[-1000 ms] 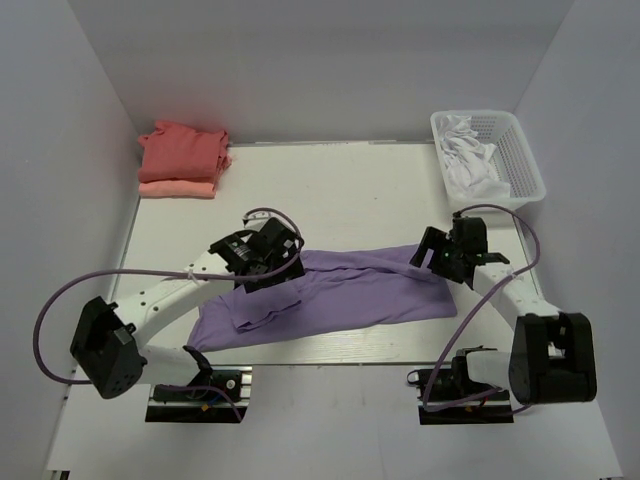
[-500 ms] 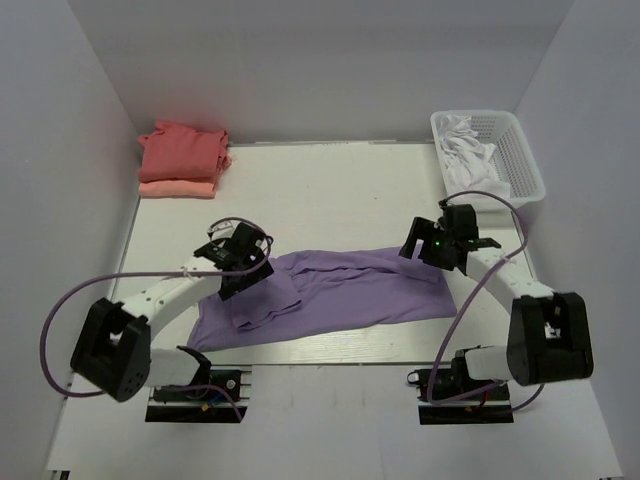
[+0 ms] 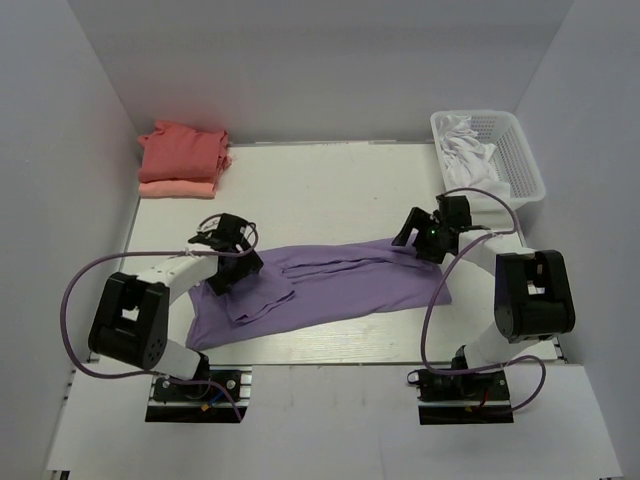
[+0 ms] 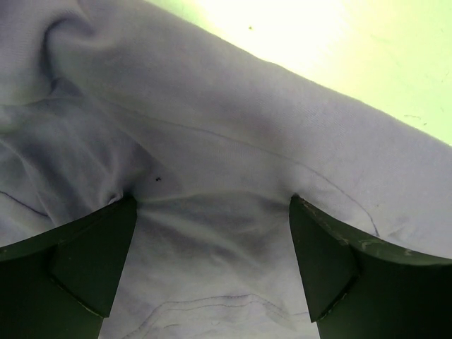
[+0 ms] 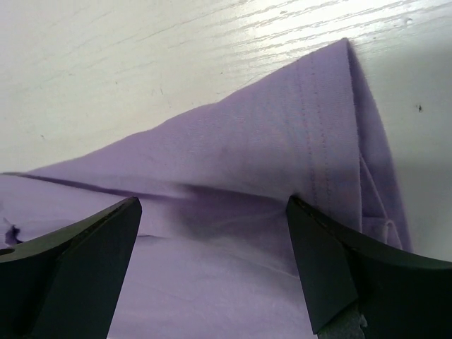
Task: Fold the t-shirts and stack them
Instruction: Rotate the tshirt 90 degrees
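The large lavender-purple cloth t-shirt (image 3: 340,285) lies partly folded as a long rumpled band across the middle of the white surface (image 3: 330,190). My left fingers (image 4: 78,268) are spread wide with their tips on its left end, where the cloth puckers. My right fingers (image 5: 78,261) are equally wide apart over the stitched hem at its right corner. Well apart, in the far left corner, a folded coral-red t-shirt (image 3: 183,148) sits on a salmon-pink one (image 3: 178,188). A white plastic basket (image 3: 522,160) stands far right.
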Tool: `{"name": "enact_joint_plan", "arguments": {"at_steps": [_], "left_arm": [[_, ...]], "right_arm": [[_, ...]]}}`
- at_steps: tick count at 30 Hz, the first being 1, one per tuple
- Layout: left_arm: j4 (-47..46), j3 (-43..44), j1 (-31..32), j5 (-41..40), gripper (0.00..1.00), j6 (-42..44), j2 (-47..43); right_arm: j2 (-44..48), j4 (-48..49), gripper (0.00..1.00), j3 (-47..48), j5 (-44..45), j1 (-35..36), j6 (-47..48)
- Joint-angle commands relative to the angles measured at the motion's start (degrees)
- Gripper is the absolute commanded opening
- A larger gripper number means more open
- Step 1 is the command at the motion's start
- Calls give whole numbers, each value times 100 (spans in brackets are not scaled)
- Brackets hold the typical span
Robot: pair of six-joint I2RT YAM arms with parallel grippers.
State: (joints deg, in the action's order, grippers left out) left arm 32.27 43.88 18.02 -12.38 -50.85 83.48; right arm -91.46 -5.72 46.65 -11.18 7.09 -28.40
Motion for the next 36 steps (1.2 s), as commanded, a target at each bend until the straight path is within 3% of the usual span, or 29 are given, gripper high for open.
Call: {"name": "enact_joint_plan", "arguments": {"at_steps": [1, 4, 8, 11, 14, 18, 20, 22, 24, 26, 28, 32, 36], "left_arm": [[-10, 22, -281, -28, 100, 391, 343], [-413, 636, -282, 174, 100, 751, 931], [-712, 1867, -98, 420, 100, 1094, 1986], [-1221, 2799, 122, 1069, 100, 1428, 2853], [-1006, 4169, 377, 1300, 100, 1605, 4029], [-530, 6936, 825, 1510, 100, 1876, 5769], [-240, 8469, 887, 1868, 100, 1754, 6467], [-239, 9267, 887, 2151, 100, 1379, 7256], [-746, 9403, 887, 2152, 100, 1096, 7358], [-1456, 8983, 887, 2091, 100, 763, 7288], [-1575, 9128, 887, 1952, 100, 690, 7287], [-1417, 9551, 887, 1599, 100, 533, 7569], [-1662, 9446, 887, 1651, 100, 400, 7630]], "right_arm": [[-233, -368, 90, -359, 554, -155, -157], [233, -535, 90, -534, 757, -86, 1], [1320, -719, 90, -1219, 380, 81, 10], [1814, -782, 90, -1790, 187, 581, 54], [2272, -730, 90, -2300, -154, 1336, -34], [2493, -650, 90, -2547, -332, 2356, -367], [2449, -589, 90, -2407, -280, 3154, -420], [2247, -580, 90, -2293, -305, 3830, -386], [2046, -422, 90, -2196, -656, 4123, -115], [1905, -169, 90, -2152, -1041, 4660, 71], [1642, 35, 90, -2021, -1779, 5079, 527], [1324, -175, 90, -1635, -1642, 5811, 923], [920, -430, 90, -1185, -1336, 6295, 1056]]}}
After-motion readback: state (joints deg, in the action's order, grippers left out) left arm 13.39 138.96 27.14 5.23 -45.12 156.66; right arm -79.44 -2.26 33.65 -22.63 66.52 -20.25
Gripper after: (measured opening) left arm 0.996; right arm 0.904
